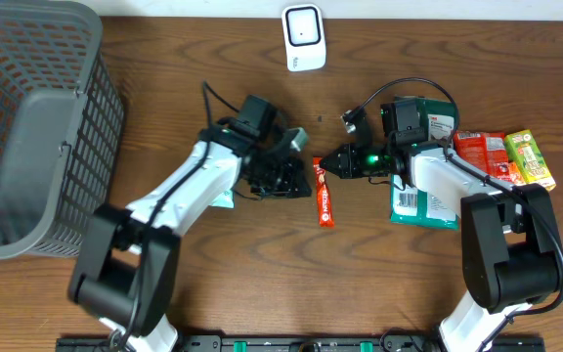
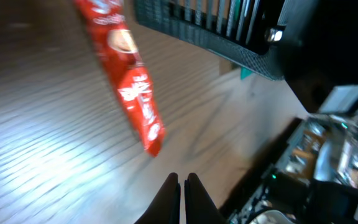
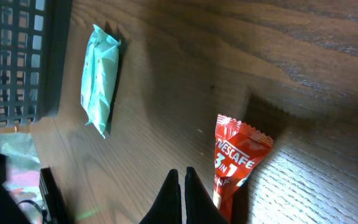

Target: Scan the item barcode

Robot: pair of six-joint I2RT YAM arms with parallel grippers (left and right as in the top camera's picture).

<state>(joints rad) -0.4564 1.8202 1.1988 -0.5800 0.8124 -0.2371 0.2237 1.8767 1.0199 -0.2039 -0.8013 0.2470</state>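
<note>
Sachet (image 1: 324, 203): a red stick pack printed "NESCAFE 3 in 1", lying flat on the counter (image 1: 213, 293) near its middle, in the gap between the two arms. Nothing grips it.
Sachet, left wrist view (image 2: 129, 81): it runs away from the camera on bare wood, and its near end stops short of the fingertips.
Sachet, right wrist view (image 3: 235, 163): its crimped end sits just right of the fingertips. Contact cannot be confirmed.
Left gripper (image 1: 299, 182): low over the counter, just left of the sachet.
Left fingers (image 2: 169, 199): pressed together with nothing between them.
Right gripper (image 1: 326, 164): pointing left, its tip at the upper end of the sachet.
Right fingers (image 3: 194, 199): pressed together and empty.
Scanner (image 1: 304, 37): a white unit at the far edge of the counter, well apart from the sachet and both grippers.
Basket (image 1: 37, 127): a grey mesh basket at the far left of the counter.
Pale green pack (image 3: 99, 78): flat on the counter beside the basket wall. From overhead it is partly covered by the left arm.
Teal package (image 1: 423, 207): lying under the right arm, with a white barcode label facing up.
Red packet (image 1: 482, 152): at the right edge of the counter, touching the teal package.
Green carton (image 1: 531, 158): just right of the red packet.
</note>
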